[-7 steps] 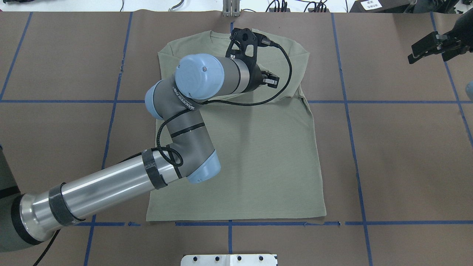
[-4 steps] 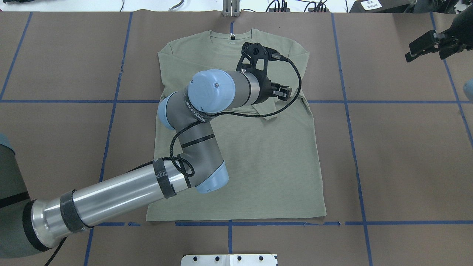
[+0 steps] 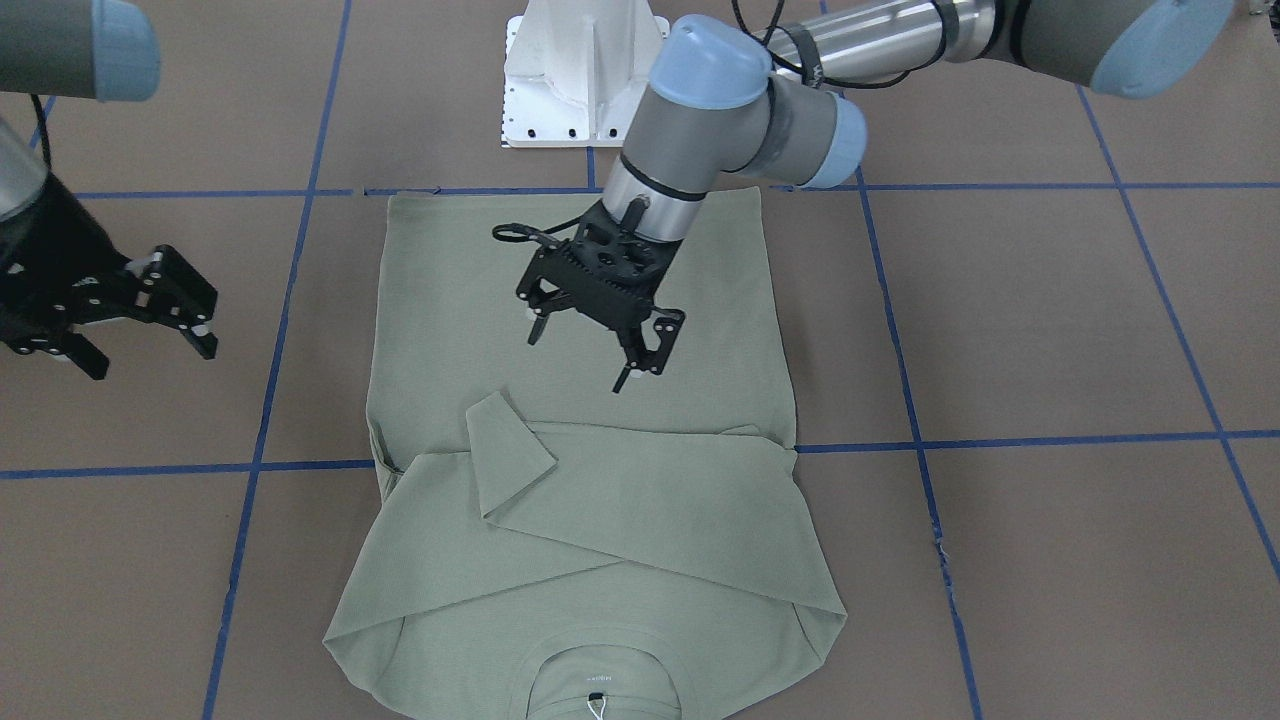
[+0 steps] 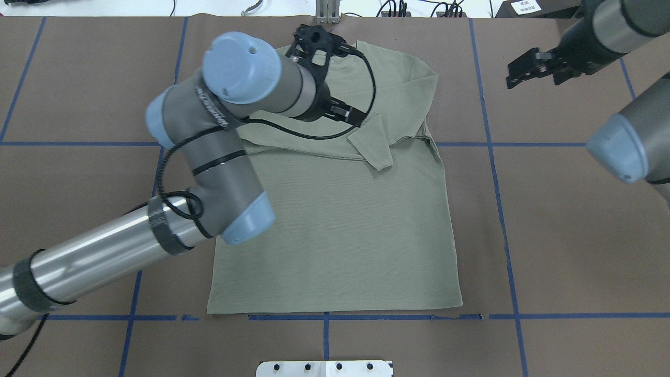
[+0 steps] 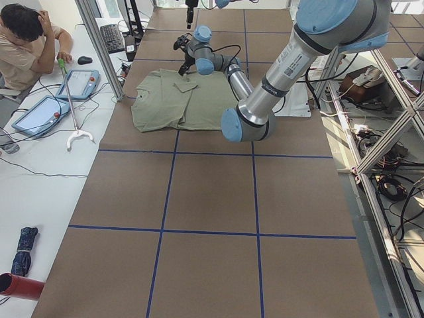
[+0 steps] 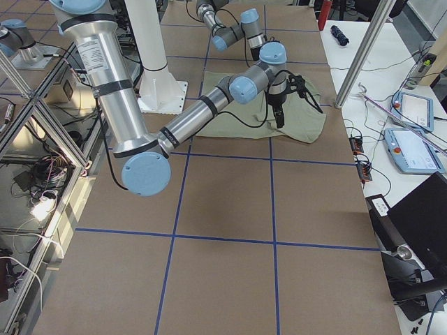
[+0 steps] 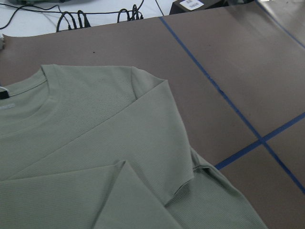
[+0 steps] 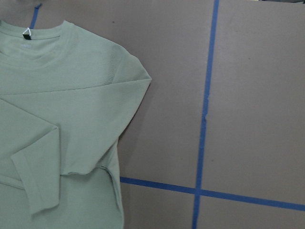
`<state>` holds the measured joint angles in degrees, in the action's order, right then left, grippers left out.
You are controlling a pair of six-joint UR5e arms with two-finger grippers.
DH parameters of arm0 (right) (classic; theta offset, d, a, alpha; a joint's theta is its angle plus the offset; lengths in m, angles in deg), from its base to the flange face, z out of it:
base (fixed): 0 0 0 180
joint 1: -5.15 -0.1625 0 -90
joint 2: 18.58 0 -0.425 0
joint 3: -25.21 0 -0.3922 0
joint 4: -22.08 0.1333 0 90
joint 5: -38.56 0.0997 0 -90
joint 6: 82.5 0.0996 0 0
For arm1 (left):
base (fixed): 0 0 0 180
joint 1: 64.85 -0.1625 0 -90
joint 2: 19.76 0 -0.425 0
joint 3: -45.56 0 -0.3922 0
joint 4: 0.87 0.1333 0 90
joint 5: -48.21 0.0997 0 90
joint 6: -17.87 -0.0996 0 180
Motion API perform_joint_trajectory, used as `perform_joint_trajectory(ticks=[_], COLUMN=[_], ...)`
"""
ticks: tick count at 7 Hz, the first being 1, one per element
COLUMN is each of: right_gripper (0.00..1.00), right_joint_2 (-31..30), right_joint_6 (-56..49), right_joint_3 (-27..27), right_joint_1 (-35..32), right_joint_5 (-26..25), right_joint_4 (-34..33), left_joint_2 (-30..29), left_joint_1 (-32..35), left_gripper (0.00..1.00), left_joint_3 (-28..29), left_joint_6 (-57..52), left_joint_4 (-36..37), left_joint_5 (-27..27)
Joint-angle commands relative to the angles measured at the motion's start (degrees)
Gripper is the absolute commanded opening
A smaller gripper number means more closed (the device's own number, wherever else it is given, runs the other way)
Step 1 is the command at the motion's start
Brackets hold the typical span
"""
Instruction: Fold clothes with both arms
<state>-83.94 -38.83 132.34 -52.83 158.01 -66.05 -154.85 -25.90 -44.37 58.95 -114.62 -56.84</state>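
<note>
One arm, the left arm [image 4: 104,256], reached in from the left edge over the brown table [image 4: 576,235], its left gripper [image 3: 580,358] hanging well above the cloth with jaws spread and empty. The sage-green long-sleeved shirt [image 4: 356,225] lay flat mid-table, a sleeve folded across its chest, the cuff [image 4: 372,149] on top. Well off the cloth to the right, the right gripper [image 3: 150,355] was likewise spread, holding nothing.

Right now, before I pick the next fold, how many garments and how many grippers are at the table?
Shirts: 1, the sage-green shirt, sleeves folded across the chest.
Grippers: 2, the left gripper above the shirt and the right gripper off to its side; both are open and empty.
Total: 3
</note>
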Motion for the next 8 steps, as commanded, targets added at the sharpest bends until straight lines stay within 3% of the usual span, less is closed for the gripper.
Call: perform_joint_trajectory(ticks=[1,3,4,5,8], right_gripper=[1.00,0.99,0.95,0.84,0.70], right_joint_2=[14.0,25.4,30.1,33.7,35.5], right_joint_6=[11.6,15.8,16.4,18.4,17.5], right_joint_3=[-11.7,-25.3,-32.0,-38.0,-45.3], right_joint_1=[10.1,16.5,19.2,20.9,24.0], right_joint_5=[-10.2,-17.6,-22.0,-23.6,-27.9], right_joint_4=[-0.2,-0.5,-0.4,-0.3,-0.3], left_joint_2=[10.3,15.9,16.8,16.9,17.2], left_joint_1=[8.5,14.2,14.5,14.5,14.5], left_gripper=[1.00,1.00,1.00,1.00,1.00], left_joint_3=[-7.3,-7.8,-7.9,-8.1,-8.2], left_joint_6=[-13.7,-25.3,-25.3,-25.1,-23.8], left_joint_4=[2.4,1.5,1.4,1.4,1.3], left_joint_5=[-8.9,-15.1,-15.9,-15.9,-15.8])
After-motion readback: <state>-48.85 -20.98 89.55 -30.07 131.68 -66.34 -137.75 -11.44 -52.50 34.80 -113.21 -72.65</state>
